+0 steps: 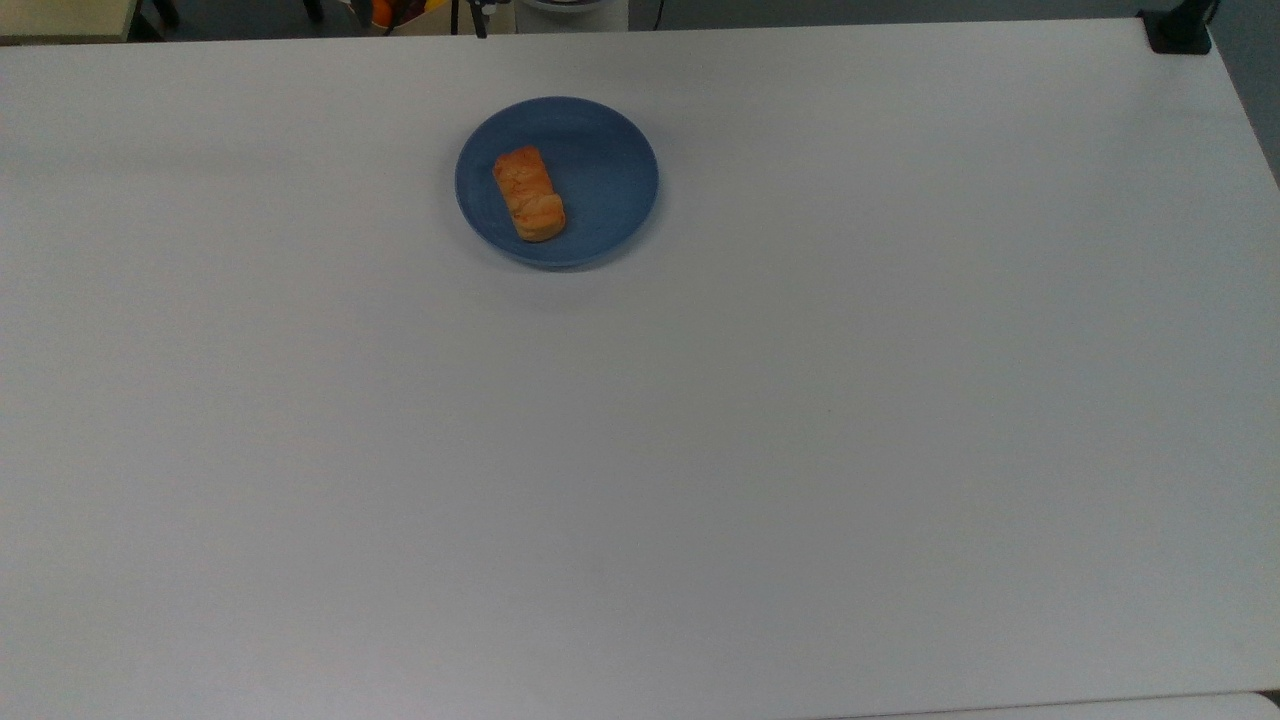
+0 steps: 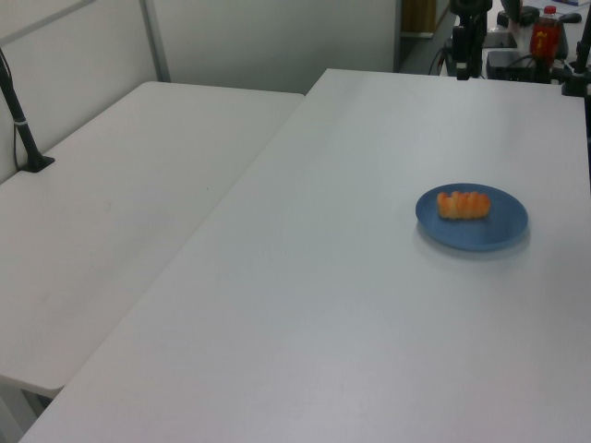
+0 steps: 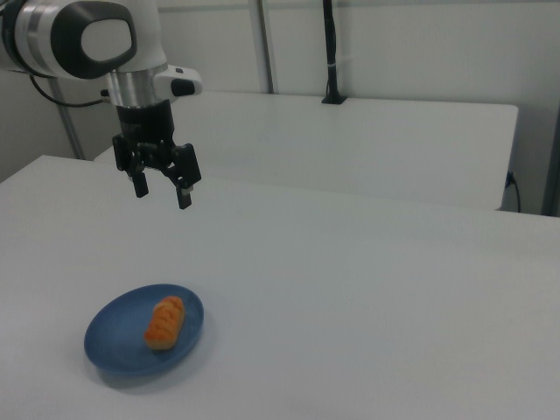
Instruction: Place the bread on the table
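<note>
On the white desk [image 1: 800, 450] the bread [image 1: 529, 193] is seen resting on the blue plate [image 1: 610, 170]; the pincer [image 3: 163, 190] is held wide above, empty. Descent and grasp are judged next.

The broad white-grey rectangular surface [image 1: 800, 450] looks smooth and matt, like laminate, with only a soft sheen. The round blue plate [image 1: 610, 170] seems a matt plastic, evenly coloured and unglazed. On it, the small oblong golden-orange bread [image 1: 529, 193] has a ridged, glossy browned crust and paler, duller sides. The arm's white casing [image 3: 96, 35] looks like smooth, slightly shiny plastic; its black fingers [image 3: 185, 194] appear matt.
</note>
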